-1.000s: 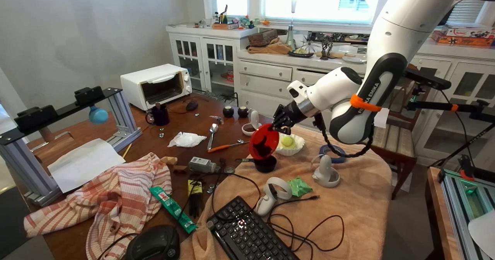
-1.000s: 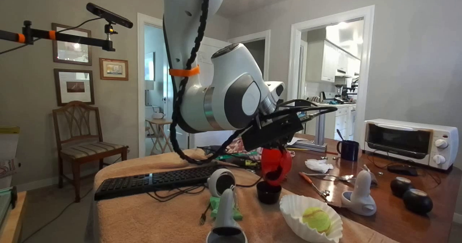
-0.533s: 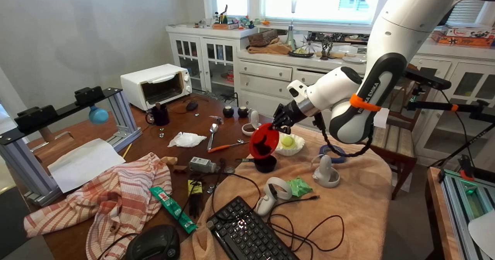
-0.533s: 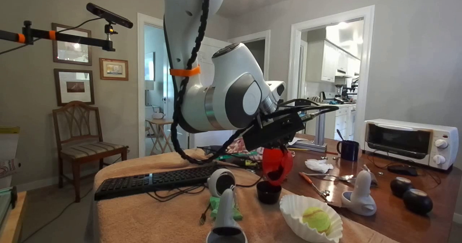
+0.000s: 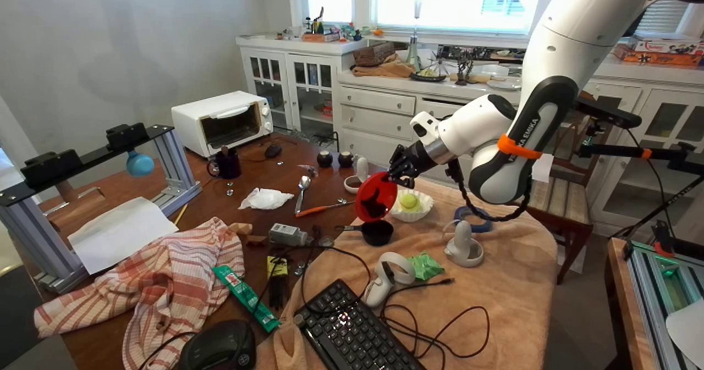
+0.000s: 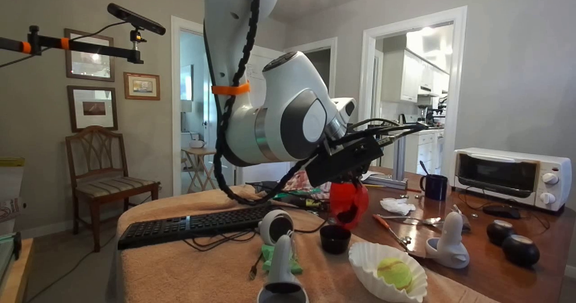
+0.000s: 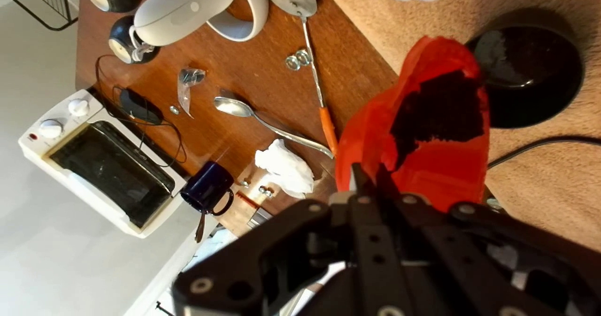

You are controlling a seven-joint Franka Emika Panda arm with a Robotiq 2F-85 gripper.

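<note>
My gripper [image 5: 397, 173] is shut on the rim of a red bowl [image 5: 366, 194]. The fingertips show close together over the red rim in the wrist view [image 7: 371, 173]. The bowl is steeply tilted, and a dark black patch [image 7: 443, 109] with ragged edges lies on its inner face. The bowl also shows in an exterior view [image 6: 348, 204], below the gripper. A small black pan [image 5: 377, 235] with a short handle stands on the tan towel, right beneath the bowl's lower edge. The pan also shows in the wrist view [image 7: 526, 76], with a dark interior; its contents cannot be told.
A white fluted bowl [image 6: 364, 267] with a tennis ball [image 6: 394, 273] stands beside the pan. White controllers [image 5: 465, 243], a green packet [image 5: 426, 265], a keyboard [image 5: 352, 326] and cables lie on the towel. An orange-handled spatula [image 5: 312, 211] and a spoon [image 5: 300, 194] lie nearby.
The gripper has risen a little and tipped slightly, with the red bowl in it. The bowl's lower edge has lifted slightly from the pan. The pan and the other objects have not moved.
</note>
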